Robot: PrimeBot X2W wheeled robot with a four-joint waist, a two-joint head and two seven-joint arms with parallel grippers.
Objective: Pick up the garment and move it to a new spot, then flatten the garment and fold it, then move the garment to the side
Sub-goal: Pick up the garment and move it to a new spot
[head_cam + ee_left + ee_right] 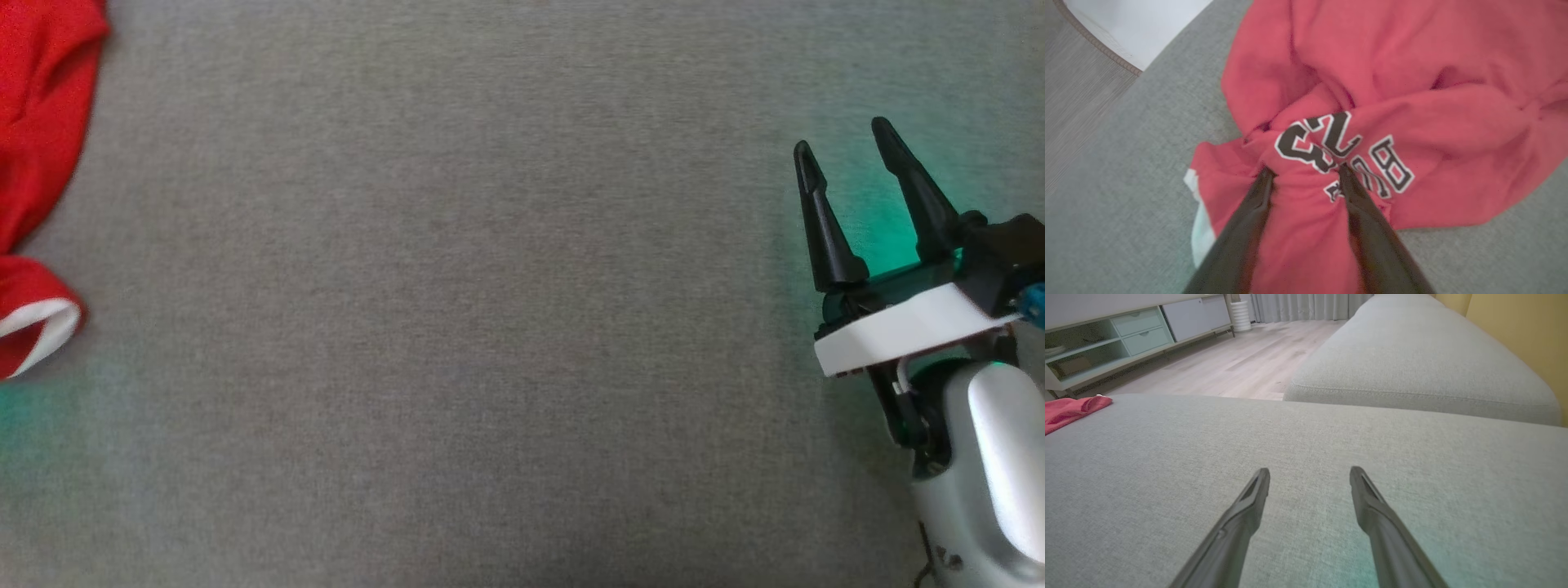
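Observation:
The garment point(1412, 61) is a red sweatshirt with black-and-white lettering, lying crumpled on the grey sofa cushion point(1106, 204). My left gripper point(1305, 168) stands open, its fingertips point(1265, 173) pressed down into the cloth on either side of a bunched ridge by the lettering. In the head view the garment point(41, 122) lies at the far left edge, a white-lined cuff showing. My right gripper point(842, 136) hovers open over bare cushion at the right, far from the cloth. In the right wrist view that gripper point(1310, 471) holds nothing, and the garment point(1069, 408) lies far left.
The cushion's seamed edge point(1098, 43) runs close behind the garment, with pale floor beyond. A second sofa cushion point(1412, 363) lies ahead of the right gripper, a yellow wall point(1515, 330) beside it, and a wooden floor point(1229, 363) with a low cabinet point(1126, 335) beyond.

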